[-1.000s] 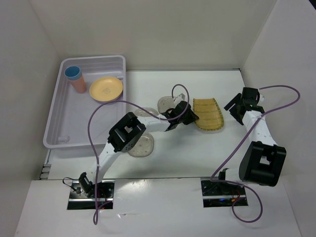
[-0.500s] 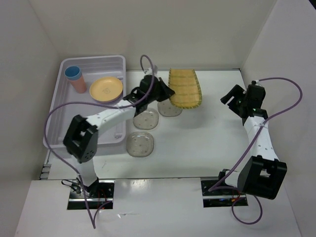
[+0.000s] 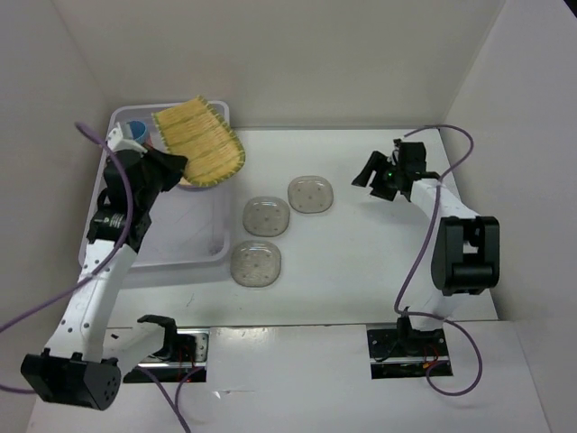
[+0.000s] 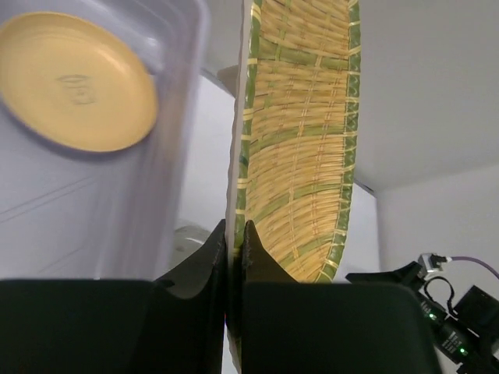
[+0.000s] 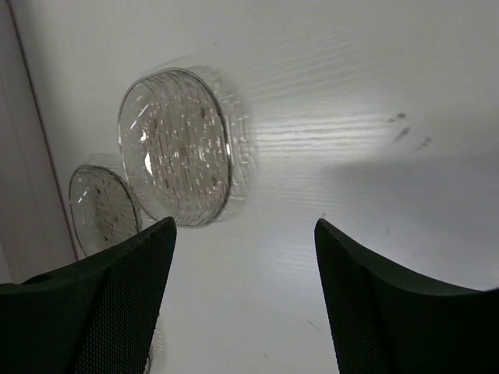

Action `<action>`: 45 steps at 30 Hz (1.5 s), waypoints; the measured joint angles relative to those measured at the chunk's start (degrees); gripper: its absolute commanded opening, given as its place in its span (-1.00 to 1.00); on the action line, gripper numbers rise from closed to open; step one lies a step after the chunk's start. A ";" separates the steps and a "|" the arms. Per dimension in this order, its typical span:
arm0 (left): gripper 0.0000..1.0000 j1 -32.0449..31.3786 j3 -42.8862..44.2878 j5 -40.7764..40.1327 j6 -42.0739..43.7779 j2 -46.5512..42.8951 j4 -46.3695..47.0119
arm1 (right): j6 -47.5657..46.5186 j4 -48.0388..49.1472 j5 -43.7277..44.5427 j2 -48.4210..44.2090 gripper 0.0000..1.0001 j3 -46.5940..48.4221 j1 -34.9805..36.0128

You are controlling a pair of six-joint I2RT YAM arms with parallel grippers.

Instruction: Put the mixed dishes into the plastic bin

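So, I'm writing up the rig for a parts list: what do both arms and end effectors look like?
White tubular links joined by black joint housings on both the left arm and right arm; each trails a purple cable. The left end effector and right end effector are black; the right one's fingers look mesh-textured.

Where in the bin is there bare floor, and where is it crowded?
Free: near half of the bin, between its near wall and the orange-yellow plate. Crowded: the far end, where that plate and the blue cup sit below the woven plate in the left pincer.

White arms (image 3: 93,293), black joints (image 3: 467,254), purple cables (image 3: 441,127)
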 measured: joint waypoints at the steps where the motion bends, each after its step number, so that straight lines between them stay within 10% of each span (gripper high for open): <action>1: -1.00 1.92 -0.61 0.24 0.13 -1.20 -1.49 | -0.15 0.35 0.00 1.31 0.53 1.01 0.96; 16: -1.00 19.28 -22.18 3.58 -7.26 -12.44 -12.76 | -3.74 1.38 0.17 15.72 0.48 7.48 5.60; 41: -1.00 21.94 -22.77 0.48 -9.38 14.25 -3.04 | -4.44 1.99 -4.52 24.55 0.48 15.76 6.36; 45: -0.02 21.92 -20.57 1.81 -10.58 18.49 -1.18 | -4.44 2.05 -5.09 25.70 0.48 17.40 6.73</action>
